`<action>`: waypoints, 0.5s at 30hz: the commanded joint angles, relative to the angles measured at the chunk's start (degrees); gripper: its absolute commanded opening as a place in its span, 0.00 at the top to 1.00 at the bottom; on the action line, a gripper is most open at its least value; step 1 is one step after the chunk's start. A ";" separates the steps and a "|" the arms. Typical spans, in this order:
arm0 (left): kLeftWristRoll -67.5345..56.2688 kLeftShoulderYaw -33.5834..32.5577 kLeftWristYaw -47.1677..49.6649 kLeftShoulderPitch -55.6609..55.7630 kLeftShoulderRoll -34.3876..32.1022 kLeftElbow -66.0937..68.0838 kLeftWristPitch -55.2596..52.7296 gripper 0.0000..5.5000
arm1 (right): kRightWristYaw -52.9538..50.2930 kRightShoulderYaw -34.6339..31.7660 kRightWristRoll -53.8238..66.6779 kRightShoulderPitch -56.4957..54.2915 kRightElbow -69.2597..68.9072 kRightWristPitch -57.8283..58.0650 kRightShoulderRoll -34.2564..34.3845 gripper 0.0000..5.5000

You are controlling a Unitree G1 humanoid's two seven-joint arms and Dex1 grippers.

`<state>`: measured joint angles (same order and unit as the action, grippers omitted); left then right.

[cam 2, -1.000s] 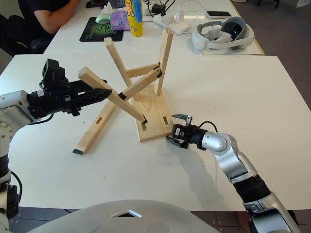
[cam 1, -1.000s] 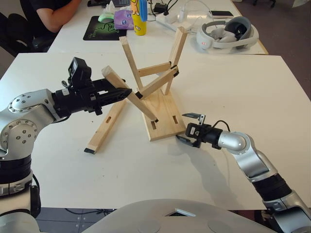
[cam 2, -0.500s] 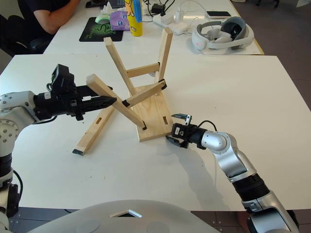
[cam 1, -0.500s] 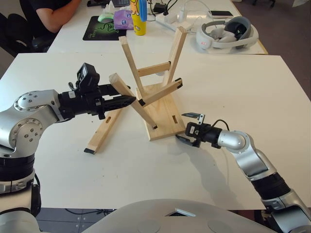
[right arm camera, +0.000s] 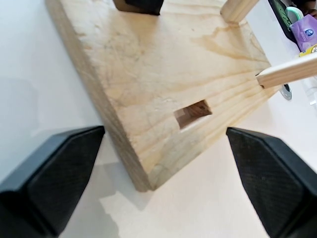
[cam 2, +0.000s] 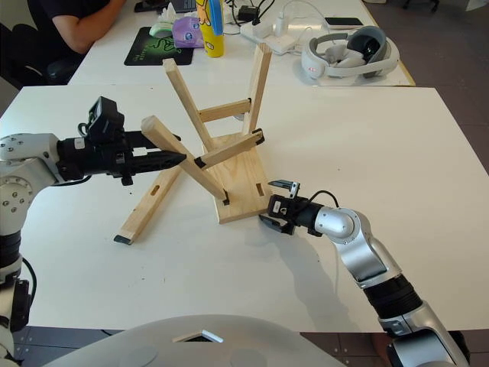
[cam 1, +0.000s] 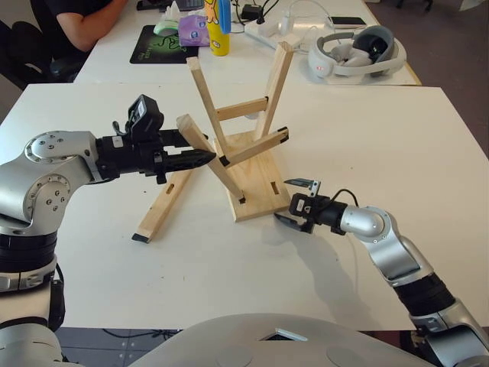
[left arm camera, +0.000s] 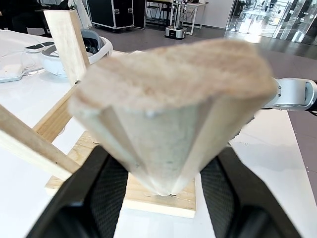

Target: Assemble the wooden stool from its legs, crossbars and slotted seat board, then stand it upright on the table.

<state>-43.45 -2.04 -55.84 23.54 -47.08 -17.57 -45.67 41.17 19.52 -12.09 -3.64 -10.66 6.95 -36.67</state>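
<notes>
Clamps the left gripper (cam 1: 206,157) on a tilted leg (cam 1: 229,182), lower end down at a slot of the seat board (cam 1: 263,172), seating not discernible; spreads the right gripper (cam 1: 289,201) wide about that board's near corner, low over the table (cam 1: 367,138); shows two upright legs (cam 1: 202,99) already slotted, tied by a crossbar (cam 1: 243,108); looks roughly half done; leaves the held leg's side bar (cam 1: 256,145), the loose leg (cam 1: 164,202) lying beside the board, then the flip upright.

Bare tabletop (cam 1: 382,138) lies open right of the seat board (cam 1: 260,183). On its left side, upright legs (cam 1: 277,80), a slanted leg (cam 1: 221,170) and a loose leg (cam 1: 164,202) obstruct passage.
</notes>
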 commanded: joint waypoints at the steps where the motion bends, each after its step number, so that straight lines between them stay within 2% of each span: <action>1: 1.44 1.27 -1.82 2.12 -1.66 0.01 -0.46 0.62 | 1.19 1.52 -0.78 1.33 0.44 1.35 0.18 0.17; 9: 4.43 4.80 -2.29 2.19 -0.82 -1.57 0.35 0.62 | 1.53 1.86 -0.99 1.12 0.00 1.82 0.03 0.17; 15: 6.16 5.11 -2.45 3.20 -1.51 -0.28 1.53 0.62 | 1.65 2.18 -1.18 1.17 -0.52 2.15 -0.11 0.17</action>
<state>-39.30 1.94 -58.16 26.02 -47.73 -18.70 -43.70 41.26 20.52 -12.58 -3.62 -11.74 7.72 -36.65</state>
